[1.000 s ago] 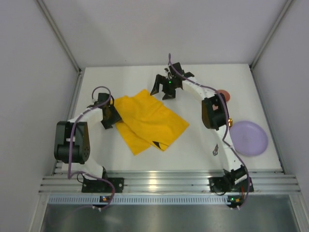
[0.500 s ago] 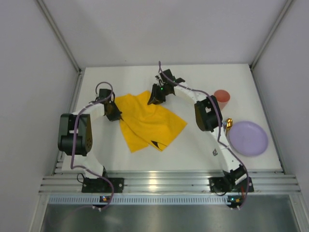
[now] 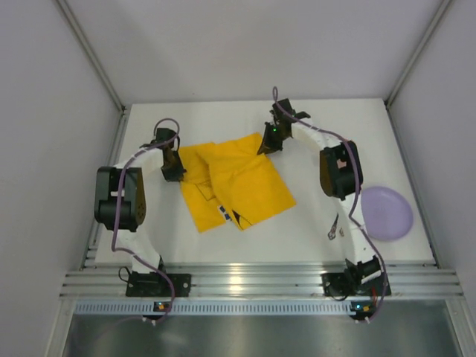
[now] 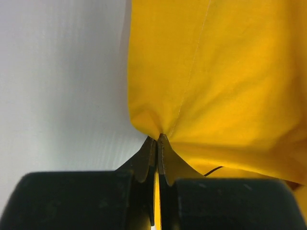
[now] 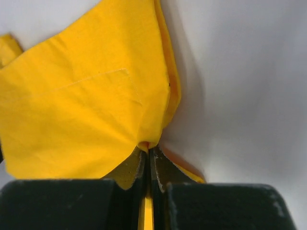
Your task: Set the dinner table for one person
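Dinner table (image 3: 216,123), the white top under both of your arms, is carrying a yellow cloth placemat (image 3: 238,186) that is lying rumpled and partly folded near its middle, while a purple plate (image 3: 387,212) is sitting well apart toward the right edge. Your left gripper (image 4: 157,141) is pinching the placemat's left side, fingers pressing together on a tuck of fabric. Your right gripper (image 5: 146,149) is clamping the cloth's far right corner the same way.
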Action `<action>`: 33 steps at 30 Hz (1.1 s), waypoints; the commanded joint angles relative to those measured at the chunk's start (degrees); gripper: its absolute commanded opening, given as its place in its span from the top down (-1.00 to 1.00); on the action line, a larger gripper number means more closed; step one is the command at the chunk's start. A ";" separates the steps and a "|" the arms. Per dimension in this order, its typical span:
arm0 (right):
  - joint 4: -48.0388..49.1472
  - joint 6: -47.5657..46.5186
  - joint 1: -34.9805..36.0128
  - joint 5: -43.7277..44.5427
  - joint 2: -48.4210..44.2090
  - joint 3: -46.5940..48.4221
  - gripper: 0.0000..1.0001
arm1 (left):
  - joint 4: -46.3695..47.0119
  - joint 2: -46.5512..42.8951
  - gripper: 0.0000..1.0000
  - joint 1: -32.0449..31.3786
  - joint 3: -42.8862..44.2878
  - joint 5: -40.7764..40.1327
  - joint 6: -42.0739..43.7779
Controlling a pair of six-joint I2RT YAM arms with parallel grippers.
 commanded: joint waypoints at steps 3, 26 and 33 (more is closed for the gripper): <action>-6.48 -5.34 -7.11 13.40 -10.48 -0.98 1.00 | -5.91 1.94 1.00 0.24 5.14 -7.72 6.42; -15.72 -8.26 -8.96 26.50 -18.47 -1.51 -0.79 | -11.27 -2.42 -0.74 -2.13 17.21 -6.94 5.29; -15.63 -6.23 -3.25 25.79 -27.79 -7.47 -0.83 | -14.26 -8.95 -0.48 -11.78 6.49 -6.84 0.55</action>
